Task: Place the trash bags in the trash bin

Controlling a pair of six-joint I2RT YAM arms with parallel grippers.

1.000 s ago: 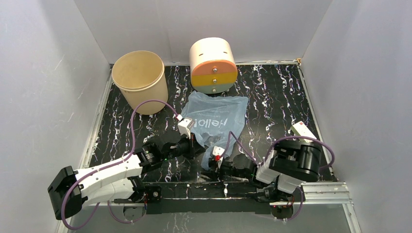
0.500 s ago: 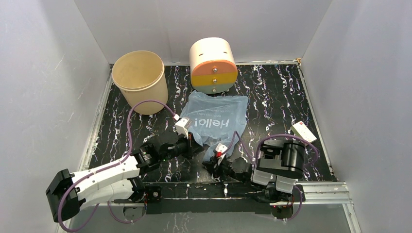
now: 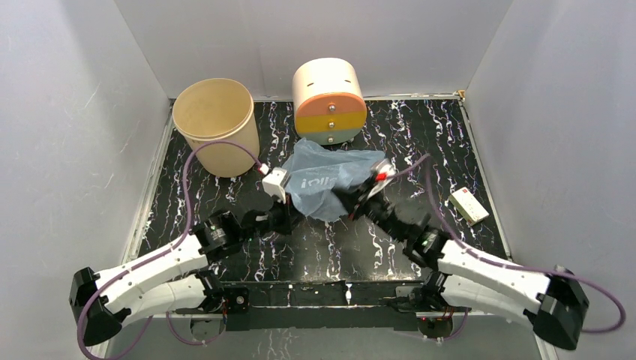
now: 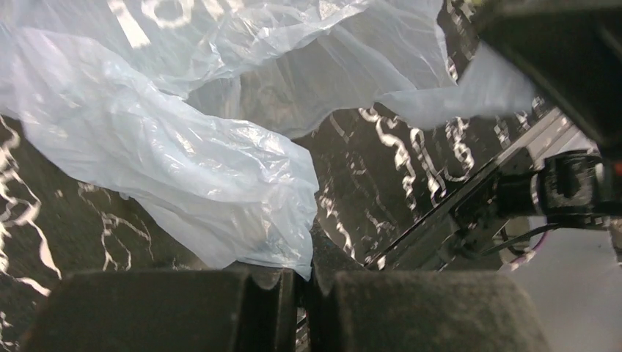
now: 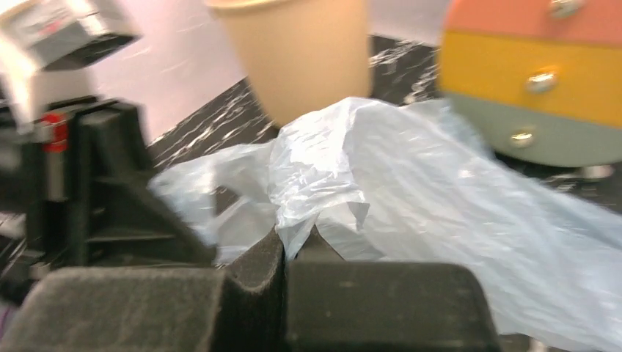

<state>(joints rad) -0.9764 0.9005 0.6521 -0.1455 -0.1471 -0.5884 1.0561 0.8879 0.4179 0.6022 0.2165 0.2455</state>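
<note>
The pale-blue trash bag (image 3: 328, 178) hangs bunched above the black marbled table, lifted between my two arms. My left gripper (image 3: 291, 208) is shut on its near left edge; in the left wrist view the film (image 4: 183, 176) runs down into the closed jaws of that gripper (image 4: 306, 275). My right gripper (image 3: 351, 201) is shut on the bag's near right edge; in the right wrist view a twisted fold of the bag (image 5: 323, 169) is pinched between this gripper's (image 5: 297, 246) jaws. The beige trash bin (image 3: 216, 135) stands upright at the back left, also in the right wrist view (image 5: 308, 51).
A cream cylinder with an orange, yellow and grey front and knobs (image 3: 329, 101) lies just behind the bag. A small white box (image 3: 469, 205) lies at the right side of the table. White walls close in on three sides.
My right gripper has shut on the bag's near edge and swung up and forward from near its base. Both arms have lifted the bag, which has bunched up off the table.
</note>
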